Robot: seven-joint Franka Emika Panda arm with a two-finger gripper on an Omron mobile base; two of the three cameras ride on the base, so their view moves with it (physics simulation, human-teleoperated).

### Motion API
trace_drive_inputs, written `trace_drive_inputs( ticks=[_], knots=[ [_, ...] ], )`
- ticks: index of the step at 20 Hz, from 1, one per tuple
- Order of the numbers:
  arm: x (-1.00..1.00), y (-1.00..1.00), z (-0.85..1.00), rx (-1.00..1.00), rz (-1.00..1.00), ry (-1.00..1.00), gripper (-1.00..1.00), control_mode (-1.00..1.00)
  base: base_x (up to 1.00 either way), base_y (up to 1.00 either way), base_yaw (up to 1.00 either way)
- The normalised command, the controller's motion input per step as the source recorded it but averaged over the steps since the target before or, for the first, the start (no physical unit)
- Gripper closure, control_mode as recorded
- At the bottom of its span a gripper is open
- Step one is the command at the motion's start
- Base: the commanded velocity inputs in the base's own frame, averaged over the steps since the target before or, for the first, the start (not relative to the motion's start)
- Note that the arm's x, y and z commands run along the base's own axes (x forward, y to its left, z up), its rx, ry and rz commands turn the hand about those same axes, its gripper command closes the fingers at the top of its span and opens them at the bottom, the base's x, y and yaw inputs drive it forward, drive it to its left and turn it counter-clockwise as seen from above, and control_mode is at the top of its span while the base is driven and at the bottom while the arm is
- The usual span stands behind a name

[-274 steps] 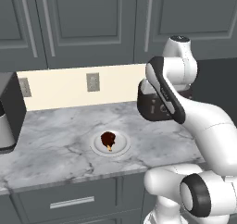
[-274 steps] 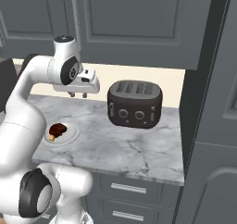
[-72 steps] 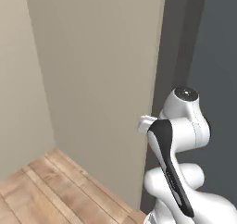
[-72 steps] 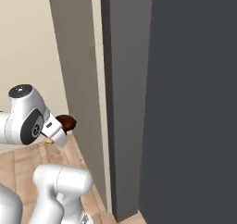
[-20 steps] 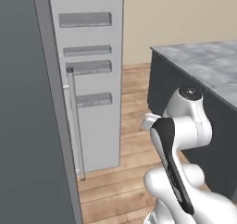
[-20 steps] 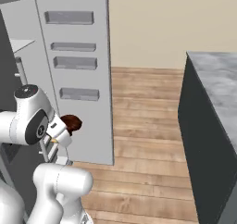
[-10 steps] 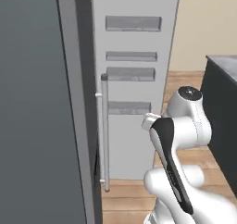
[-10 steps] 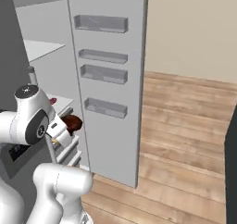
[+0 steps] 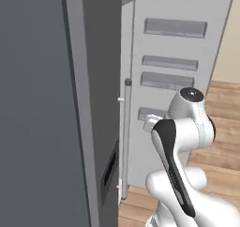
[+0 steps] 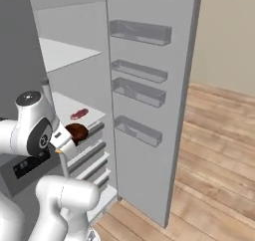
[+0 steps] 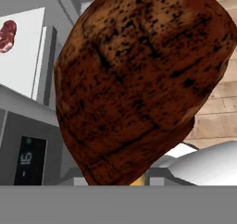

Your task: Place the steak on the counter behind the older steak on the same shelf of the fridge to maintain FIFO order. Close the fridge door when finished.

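The steak (image 10: pixel 76 132) is being pinched in the gripper (image 10: pixel 69 138), held in the air just in front of the open fridge (image 10: pixel 60 75), near the front edge of the shelf (image 10: pixel 67 108). In the hand view the steak (image 11: pixel 139 79) is being shown as a dark brown, mottled, rounded lump. The older steak (image 10: pixel 79 114), a flat pink-red slab, is lying on that same shelf, just beyond the held one and apart from it. White drawers (image 10: pixel 92 150) are stacked under the shelf. To the right, the fridge door (image 10: pixel 149 95) is standing wide open, its grey bins (image 10: pixel 139 33) facing the interior. Open wooden floor (image 10: pixel 214 155) is lying to the far right. On the left, the other door's bar handle (image 9: pixel 125 137) and dark display panel (image 9: pixel 108 170) are being seen.
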Motion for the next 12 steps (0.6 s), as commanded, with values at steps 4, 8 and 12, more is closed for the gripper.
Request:
trace_drive_inputs(
  ticks=[4, 8, 12],
  knots=[
    [0.00, 0.00, 0.00, 0.00, 0.00, 0.00, 1.00, 1.00, 0.23, -0.38, 0.39],
    [0.00, 0.00, 0.00, 0.00, 0.00, 0.00, 1.00, 1.00, 0.15, -0.34, 0.41],
    [0.00, 0.00, 0.00, 0.00, 0.00, 0.00, 1.00, 1.00, 0.08, -0.29, 0.38]
  ],
)
